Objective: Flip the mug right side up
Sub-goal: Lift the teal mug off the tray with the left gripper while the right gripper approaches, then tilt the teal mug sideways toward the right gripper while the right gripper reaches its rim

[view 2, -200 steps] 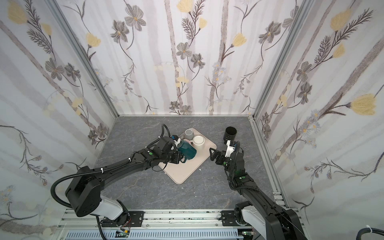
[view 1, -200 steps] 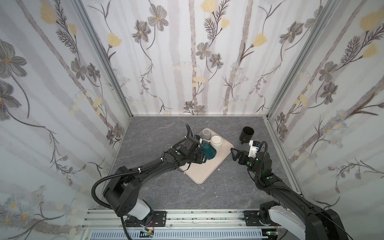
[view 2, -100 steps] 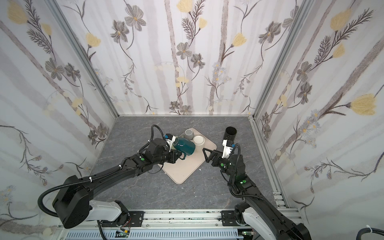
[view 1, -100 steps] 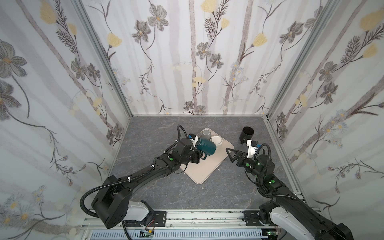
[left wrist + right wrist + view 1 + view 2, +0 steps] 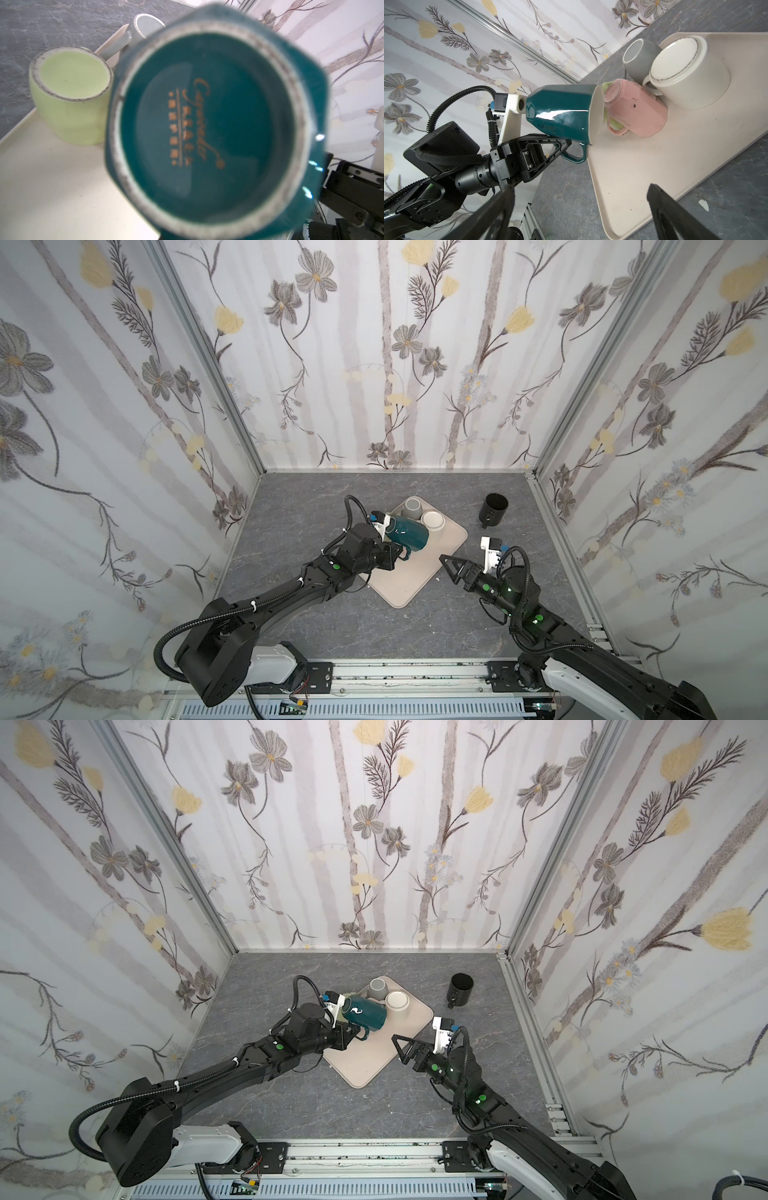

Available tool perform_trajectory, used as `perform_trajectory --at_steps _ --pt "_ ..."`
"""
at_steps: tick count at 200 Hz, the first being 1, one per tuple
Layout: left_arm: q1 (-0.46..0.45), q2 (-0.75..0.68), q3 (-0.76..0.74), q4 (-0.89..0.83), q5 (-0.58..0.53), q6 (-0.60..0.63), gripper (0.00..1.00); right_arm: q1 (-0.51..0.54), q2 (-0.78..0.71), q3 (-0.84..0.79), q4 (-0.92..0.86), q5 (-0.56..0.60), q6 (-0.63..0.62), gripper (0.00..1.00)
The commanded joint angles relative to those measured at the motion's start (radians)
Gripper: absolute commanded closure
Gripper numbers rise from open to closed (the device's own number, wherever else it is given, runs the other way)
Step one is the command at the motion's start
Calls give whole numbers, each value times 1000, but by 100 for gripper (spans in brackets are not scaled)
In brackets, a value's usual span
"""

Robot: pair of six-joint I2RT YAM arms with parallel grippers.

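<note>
Lifting the teal mug off the tray, the left gripper, clamped on its handle, is tipping it sideways at frame centre, about halfway to upright by my judgement. The right gripper is waiting wide open, lower right. The grey mug, white mug, pink mug and green mug are sitting inverted on the tray.
</note>
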Motion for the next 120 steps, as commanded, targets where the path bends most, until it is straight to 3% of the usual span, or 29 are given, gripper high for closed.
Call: perform_trajectory --at_steps 1,68,120 --pt "0 3 6 145 45 -53 100 13 31 6 104 21 29 1" --pt "1 -8 18 215 118 -142 100 42 138 46 194 -7 45 4" --pt "1 -23 -10 313 174 -234 100 71 146 50 255 2 63 18"
